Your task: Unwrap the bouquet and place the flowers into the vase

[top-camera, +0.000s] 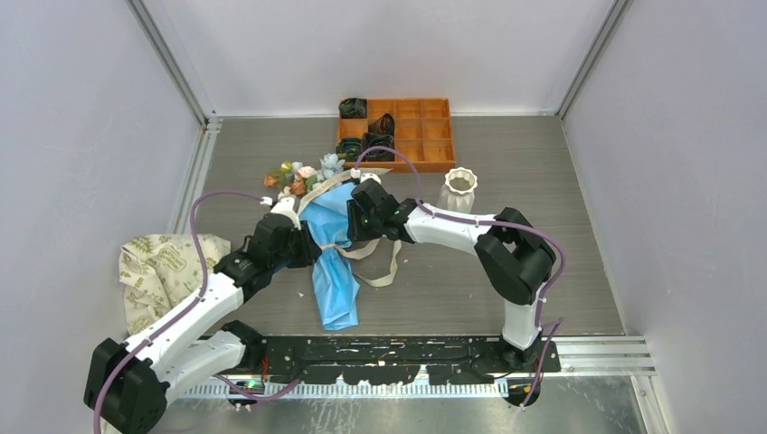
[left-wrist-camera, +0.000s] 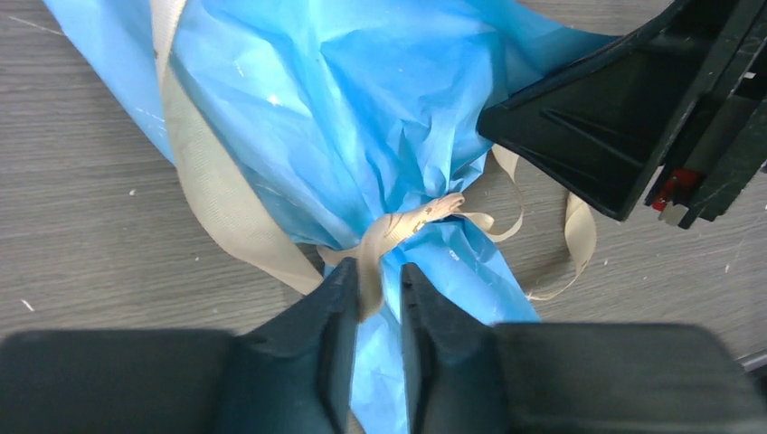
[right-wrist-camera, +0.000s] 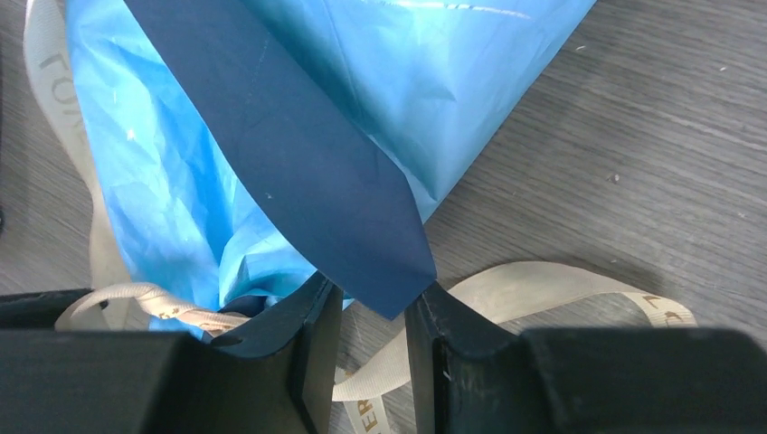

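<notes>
Fingers of the left gripper (left-wrist-camera: 378, 271) stood narrowly parted, the beige ribbon (left-wrist-camera: 217, 199) running between them at the tied waist of the bouquet (top-camera: 327, 231); whether they pinched it could not be told. Facing it across the bundle, the right gripper (right-wrist-camera: 373, 291) had its jaws a little apart, a dark corner of the blue wrapping paper (right-wrist-camera: 298, 163) pointing into the gap. Just beyond both grippers, the flowers (top-camera: 298, 176) lay on the table (top-camera: 561, 271). The vase (top-camera: 459, 188) stood upright, apart, on the right gripper's outer side, an orange tray (top-camera: 425, 167) behind it.
</notes>
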Robot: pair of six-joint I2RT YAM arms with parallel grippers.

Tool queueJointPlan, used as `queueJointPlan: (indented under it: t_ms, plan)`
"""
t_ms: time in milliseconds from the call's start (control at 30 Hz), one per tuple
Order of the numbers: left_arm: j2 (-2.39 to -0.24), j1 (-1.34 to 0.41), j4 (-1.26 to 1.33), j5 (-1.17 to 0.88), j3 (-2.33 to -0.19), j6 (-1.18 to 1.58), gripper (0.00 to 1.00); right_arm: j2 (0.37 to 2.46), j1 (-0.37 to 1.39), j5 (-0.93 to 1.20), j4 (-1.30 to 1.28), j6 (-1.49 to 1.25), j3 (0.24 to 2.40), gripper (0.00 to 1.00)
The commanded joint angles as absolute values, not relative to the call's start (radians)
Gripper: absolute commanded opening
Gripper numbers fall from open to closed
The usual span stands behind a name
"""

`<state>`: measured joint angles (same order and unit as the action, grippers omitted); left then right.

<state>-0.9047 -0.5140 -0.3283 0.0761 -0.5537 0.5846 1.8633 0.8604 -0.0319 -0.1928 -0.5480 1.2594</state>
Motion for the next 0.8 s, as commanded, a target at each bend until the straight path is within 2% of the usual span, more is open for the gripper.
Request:
queueJointPlan:
  t_ms: [0,33,100,300,567,700,767]
  plan:
    - [-0.966,-0.508,-0.273,0.038,-0.565,0.565,0.36,1.820,0.868,-0.015,-0.157,-0.561,1.240,0.37]
    - [-0.990,-0.507,-0.261,0.027,-0.564,0.563,0.42,1.807,0.870,-0.015,-0.154,-0.562,1.234,0.37]
    - [-1.033,-0.507,-0.222,-0.022,-0.559,0.560,0.48,1.782,0.872,-0.015,-0.150,-0.562,1.224,0.37]
    - [-1.033,-0.507,-0.216,-0.060,-0.569,0.580,0.59,1.727,0.873,-0.015,-0.159,-0.563,1.197,0.37]
    - [-0.867,-0.508,-0.523,0.155,-0.734,0.540,0.61,1.677,0.874,0.022,-0.144,-0.576,1.152,0.37]
    - [-0.817,-0.507,-0.604,0.100,-0.810,0.537,0.61,1.653,0.873,0.017,-0.140,-0.578,1.133,0.37]
    - [-0.808,-0.508,-0.601,0.020,-0.805,0.552,0.57,1.640,0.874,0.010,-0.139,-0.578,1.124,0.37]
